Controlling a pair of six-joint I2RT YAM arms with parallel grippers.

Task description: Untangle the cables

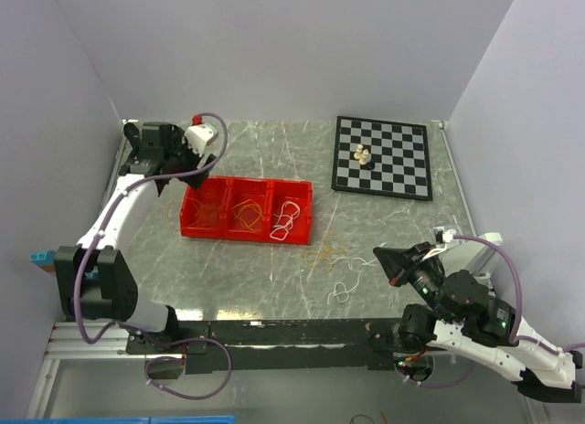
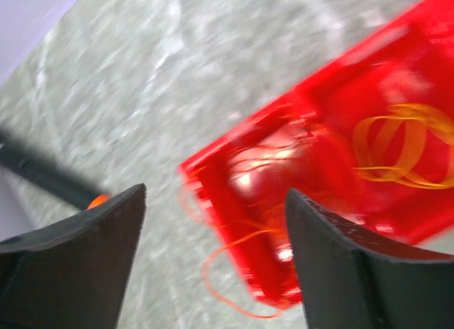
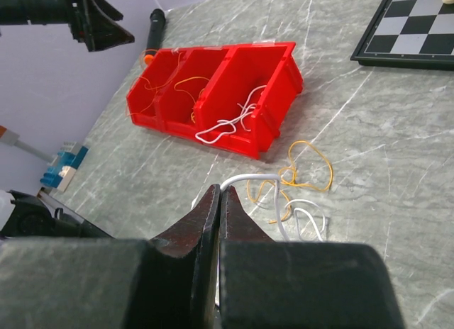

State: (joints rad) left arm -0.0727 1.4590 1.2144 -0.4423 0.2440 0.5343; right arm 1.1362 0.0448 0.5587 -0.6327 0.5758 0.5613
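The cables lie partly in a red three-part bin (image 1: pixel 247 209) and partly on the table. In the left wrist view a thin red cable (image 2: pixel 213 272) loops over the bin's end wall (image 2: pixel 234 222), and a yellow one (image 2: pixel 404 145) lies in the middle part. My left gripper (image 2: pixel 215 194) hangs open above that end, holding nothing; from above it (image 1: pixel 186 166) sits at the bin's left end. A white cable (image 3: pixel 227 123) lies in the right part. On the table, a yellow cable (image 3: pixel 312 166) tangles with a white cable (image 3: pixel 284 174). My right gripper (image 3: pixel 220 189) is shut on that white cable.
A chessboard (image 1: pixel 382 157) with a few pale pieces (image 1: pixel 363 155) lies at the back right. A small blue and white block (image 3: pixel 62 167) sits at the table's left edge. White walls close in on the left, back and right.
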